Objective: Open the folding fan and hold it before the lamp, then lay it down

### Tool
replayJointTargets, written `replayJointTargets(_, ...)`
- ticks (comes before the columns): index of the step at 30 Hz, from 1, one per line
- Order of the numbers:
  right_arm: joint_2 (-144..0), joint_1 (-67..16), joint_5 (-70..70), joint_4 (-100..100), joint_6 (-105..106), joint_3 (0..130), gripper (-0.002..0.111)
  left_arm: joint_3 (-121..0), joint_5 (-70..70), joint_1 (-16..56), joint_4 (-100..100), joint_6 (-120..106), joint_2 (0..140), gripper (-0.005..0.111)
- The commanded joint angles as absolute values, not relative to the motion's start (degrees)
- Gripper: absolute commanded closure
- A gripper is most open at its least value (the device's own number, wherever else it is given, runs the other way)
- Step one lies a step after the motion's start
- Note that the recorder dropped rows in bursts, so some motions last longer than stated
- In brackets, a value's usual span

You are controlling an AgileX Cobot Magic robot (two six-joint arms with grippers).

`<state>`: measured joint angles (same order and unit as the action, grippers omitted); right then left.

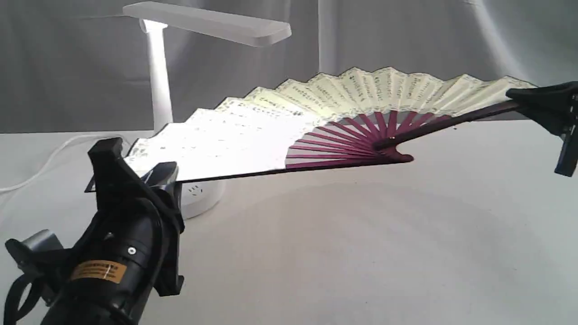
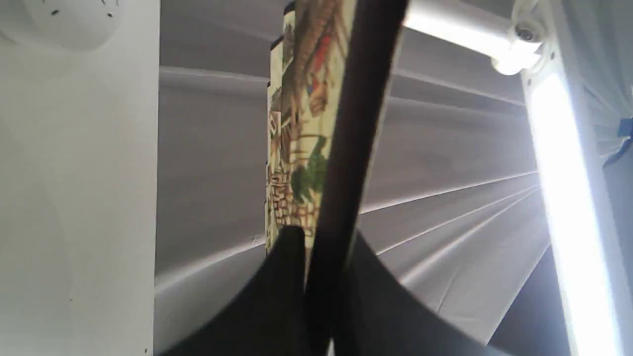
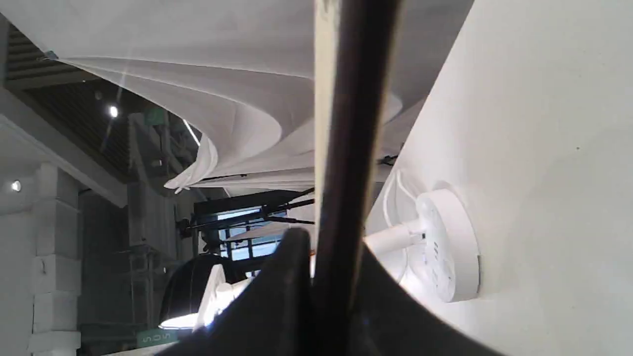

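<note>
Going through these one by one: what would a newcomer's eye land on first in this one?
The folding fan dominates: spread fully open across the middle of the exterior view, its maroon ribs converging near the centre. Its left half glares white beneath the head of the lit lamp standing at the back left. The left gripper clamps one outer rib in front of the lamp's base, and the right gripper clamps the other at the far right.

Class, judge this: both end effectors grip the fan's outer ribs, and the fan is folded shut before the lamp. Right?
No. The exterior view shows the folding fan spread open; the left end effector and right end effector do grip its outer ribs before the lamp.
</note>
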<state>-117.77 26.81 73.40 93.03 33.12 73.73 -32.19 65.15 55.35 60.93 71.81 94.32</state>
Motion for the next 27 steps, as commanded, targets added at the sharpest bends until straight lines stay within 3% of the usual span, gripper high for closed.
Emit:
replayJointTargets(1,-116.0,26.6,70.0,93.3,35.4,73.8,0.108,-31.0,70.0,54.9,63.7,73.2,91.1,0.107)
replayJointTargets(27,-104.4,25.7,70.0,92.4,34.6,66.8,0.108,-23.4,70.0,54.9,59.2,73.0,77.7,0.107)
